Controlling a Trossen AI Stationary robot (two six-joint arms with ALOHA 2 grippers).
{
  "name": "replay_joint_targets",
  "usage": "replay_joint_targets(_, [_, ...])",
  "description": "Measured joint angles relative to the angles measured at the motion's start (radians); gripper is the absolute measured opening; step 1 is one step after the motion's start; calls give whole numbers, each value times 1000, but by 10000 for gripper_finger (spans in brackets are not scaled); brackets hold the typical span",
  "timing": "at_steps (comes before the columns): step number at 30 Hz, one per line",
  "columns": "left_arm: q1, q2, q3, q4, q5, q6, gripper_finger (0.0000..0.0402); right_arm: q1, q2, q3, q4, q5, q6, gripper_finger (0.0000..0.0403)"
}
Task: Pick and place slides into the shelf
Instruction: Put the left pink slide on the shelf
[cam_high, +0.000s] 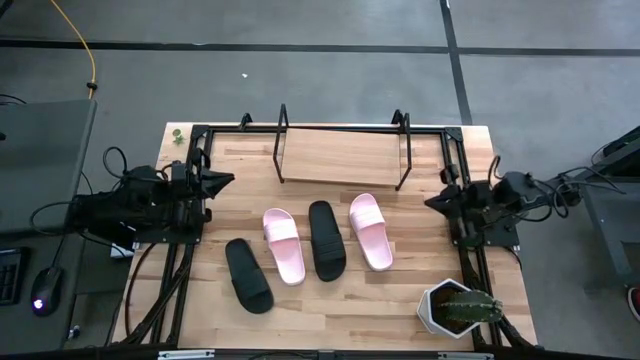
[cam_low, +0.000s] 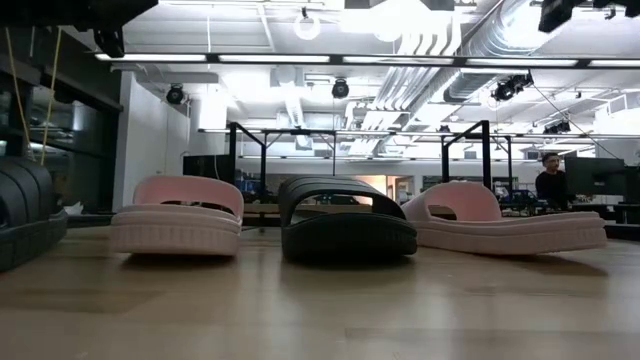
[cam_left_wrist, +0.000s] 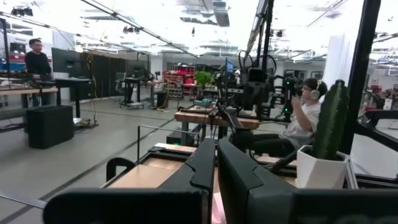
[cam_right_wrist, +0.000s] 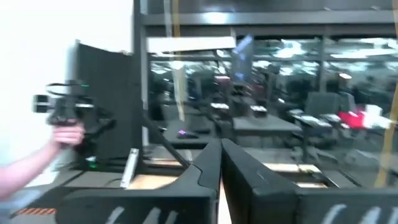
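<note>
I am looking at the near part of the table first: 4 slides are lying in a loose row, and none is on the shelf yet, so I judge all 4 placements are still waiting. The left black slide (cam_high: 248, 275) is sitting nearest the front edge, the left pink slide (cam_high: 283, 245) just beside it, then the right black slide (cam_high: 326, 240) and the right pink slide (cam_high: 370, 231). A potted cactus (cam_high: 458, 308) is standing at the front right corner.

Further back, the left gripper (cam_high: 225, 181) is up above the left edge and the right gripper (cam_high: 432, 201) above the right edge, both well apart from the slides. Both are showing jaws pressed together with nothing between them.

Farthest back, the shelf (cam_high: 340, 156) is standing bare near the rear edge.

The high view is giving me the whole layout; the low view is showing only the slides side-on, with the shelf barely readable behind them. The left wrist view is catching the cactus and one seated and one standing person beyond the table, and the right wrist view a person's hand (cam_right_wrist: 65, 134) holding a device.
</note>
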Motion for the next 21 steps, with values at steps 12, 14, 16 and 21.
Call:
replay_joint_targets(12, [0,0,0,138,170,59,8,0,-1,42,96,-98,-218,5])
replay_joint_targets(14, [0,0,0,153,173,39,8,0,0,42,152,-28,-176,5])
replay_joint_targets(16, [0,0,0,158,172,26,8,0,-1,43,207,34,-134,5])
replay_joint_targets(21, [0,0,0,161,173,26,8,0,-1,43,252,155,-163,5])
